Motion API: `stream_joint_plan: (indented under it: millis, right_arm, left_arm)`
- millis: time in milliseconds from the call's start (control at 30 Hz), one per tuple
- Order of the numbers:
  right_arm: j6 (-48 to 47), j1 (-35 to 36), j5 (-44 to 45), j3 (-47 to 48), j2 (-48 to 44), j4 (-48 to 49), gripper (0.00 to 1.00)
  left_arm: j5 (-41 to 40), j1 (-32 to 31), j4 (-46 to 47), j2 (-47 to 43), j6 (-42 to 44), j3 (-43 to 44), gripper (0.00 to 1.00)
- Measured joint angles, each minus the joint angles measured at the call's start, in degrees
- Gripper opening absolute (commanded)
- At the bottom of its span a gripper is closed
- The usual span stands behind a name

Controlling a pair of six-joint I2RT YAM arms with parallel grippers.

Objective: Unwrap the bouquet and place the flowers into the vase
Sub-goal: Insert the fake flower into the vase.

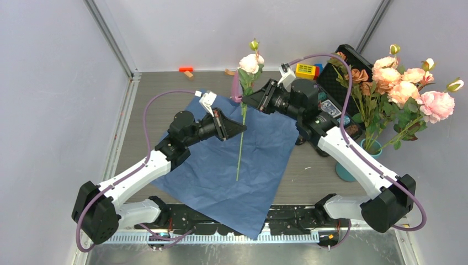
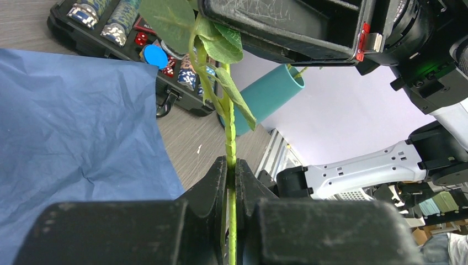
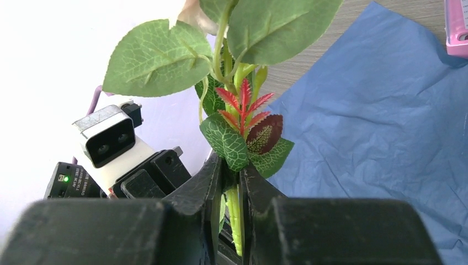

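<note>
The blue wrapping paper (image 1: 232,165) lies spread flat on the table, so no wrapped bouquet shows. One rose (image 1: 251,62) with a long green stem (image 1: 240,149) stands upright over it. My left gripper (image 1: 243,128) (image 2: 232,165) is shut on the stem at mid-height. My right gripper (image 1: 245,101) (image 3: 232,172) has closed on the same stem just above, under its leaves (image 3: 237,143). The teal vase (image 1: 346,172) (image 2: 270,96) stands at the right and holds several pink and peach flowers (image 1: 405,91).
A black case of poker chips (image 1: 342,83) (image 2: 110,27) lies open at the back right beside the vase. A pink object (image 1: 236,88) (image 3: 456,27) stands behind the held rose. Small blocks (image 1: 186,69) and a yellow toy (image 1: 305,70) sit near the back wall.
</note>
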Motion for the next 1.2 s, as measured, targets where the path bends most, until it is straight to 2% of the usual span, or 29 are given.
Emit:
stream_joint_plan:
  millis: [133, 233, 400, 533, 600, 667, 1000, 1100, 1200]
  right_arm:
    - [-0.2, 0.1, 0.2, 0.0, 0.0, 0.0, 0.02]
    - [-0.7, 0.1, 0.1, 0.0, 0.0, -0.1, 0.0]
    - [-3.0, 0.2, 0.2, 0.0, -0.4, -0.3, 0.0]
    - [-6.3, 0.2, 1.3, 0.0, -2.6, -2.5, 0.0]
    - [-8.5, 0.2, 2.4, 0.0, -4.4, -4.0, 0.0]
    - [-11.1, 0.2, 4.2, 0.3, -6.6, -6.8, 0.0]
    - [-29.2, 0.2, 22.8, 10.5, -17.5, -26.9, 0.0]
    - [-34.6, 0.2, 28.9, 14.3, -20.8, -32.4, 0.0]
    - [-38.8, 0.2, 33.7, 17.3, -22.9, -36.7, 0.0]
  left_arm:
    - [0.0, 0.0, -0.1, 0.0, 0.0, 0.0, 0.0]
    - [0.0, 0.0, -0.6, 0.0, 0.2, 0.0, 0.0]
    - [0.1, 0.0, -2.8, 0.7, 1.2, 1.4, 0.28]
    - [0.1, 0.0, -5.9, 0.8, 3.8, 2.6, 0.61]
    - [0.0, 0.0, -8.4, 0.7, 5.5, 3.4, 0.83]
    - [-0.4, 0.0, -10.8, 0.4, 7.4, 4.0, 0.98]
    - [-4.9, 2.0, -31.9, -4.6, 19.7, 9.9, 1.0]
    - [-5.8, 6.6, -38.3, -5.8, 22.9, 11.8, 1.0]
    - [-6.1, 14.4, -44.9, -5.4, 25.3, 14.2, 1.0]
